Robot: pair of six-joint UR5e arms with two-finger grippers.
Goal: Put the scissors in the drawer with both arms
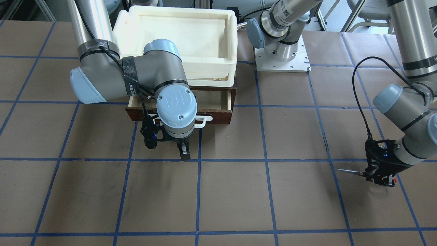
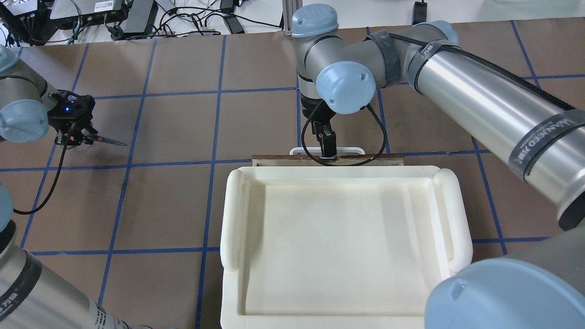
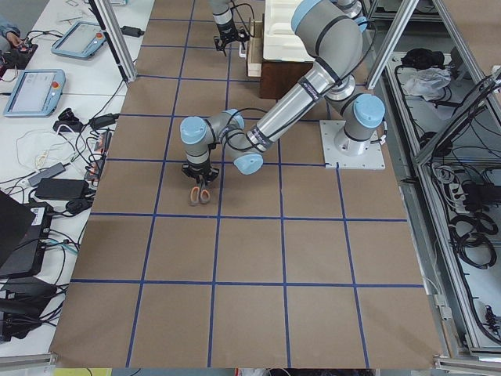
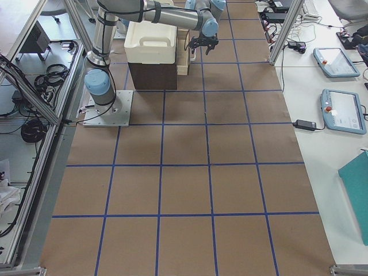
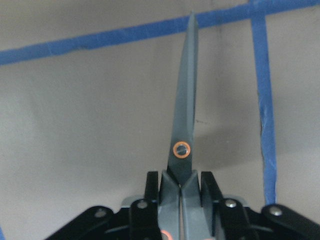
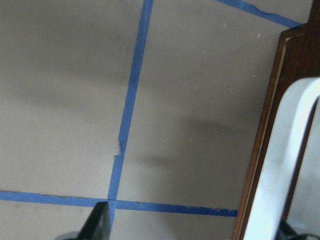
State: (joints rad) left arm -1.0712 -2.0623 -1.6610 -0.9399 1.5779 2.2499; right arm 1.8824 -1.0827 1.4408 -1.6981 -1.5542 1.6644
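My left gripper (image 1: 379, 177) is shut on the scissors (image 1: 348, 170) at their grey and orange handles, low over the table at its left end, far from the drawer. The slim blades point toward the table's middle. In the left wrist view the closed blades (image 5: 185, 115) stick out ahead between the two fingers (image 5: 151, 192). My right gripper (image 2: 326, 145) points down at the drawer's white bar handle (image 2: 301, 150). It is open, and the handle (image 6: 280, 165) lies beside its right finger. The drawer (image 1: 218, 114) is pulled partly out, showing pale plywood inside (image 1: 211, 99).
A cream-white foam tray (image 1: 228, 30) sits on top of the dark cabinet over the drawer. The left arm's base plate (image 1: 300, 63) is bolted to the table beside the cabinet. Brown paper with blue tape lines (image 1: 266, 160) covers the table.
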